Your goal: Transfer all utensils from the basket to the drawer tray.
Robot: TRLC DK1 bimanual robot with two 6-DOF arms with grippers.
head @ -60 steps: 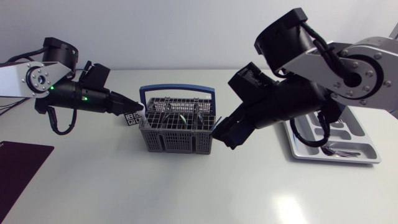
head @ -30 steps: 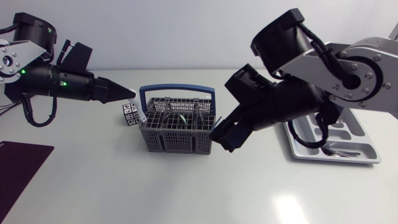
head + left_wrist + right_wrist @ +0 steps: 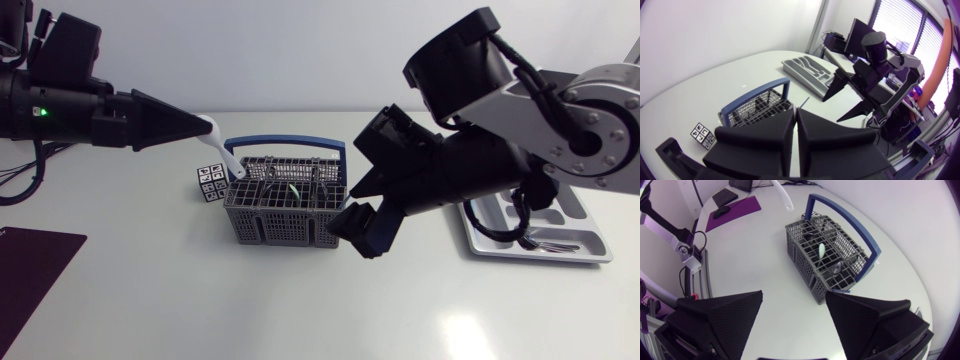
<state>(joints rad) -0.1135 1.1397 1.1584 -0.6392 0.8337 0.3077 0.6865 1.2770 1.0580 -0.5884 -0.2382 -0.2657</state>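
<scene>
The left hand (image 3: 204, 125) is clamped on the top of a white utensil (image 3: 222, 152), whose lower end hangs in the air, clear of the basket (image 3: 285, 228). It should carry the utensil to the front of the basket, toward the right hand. Then it should pass the utensil to the right hand (image 3: 362, 228), which hangs open beside the basket.

Pale glossy table (image 3: 200, 310) with a dark purple mat (image 3: 30, 268) at one edge

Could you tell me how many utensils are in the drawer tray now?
At least 2: metal utensils lie together in the drawer tray's nearest compartment. The right arm covers part of the tray, so others may be hidden.
</scene>
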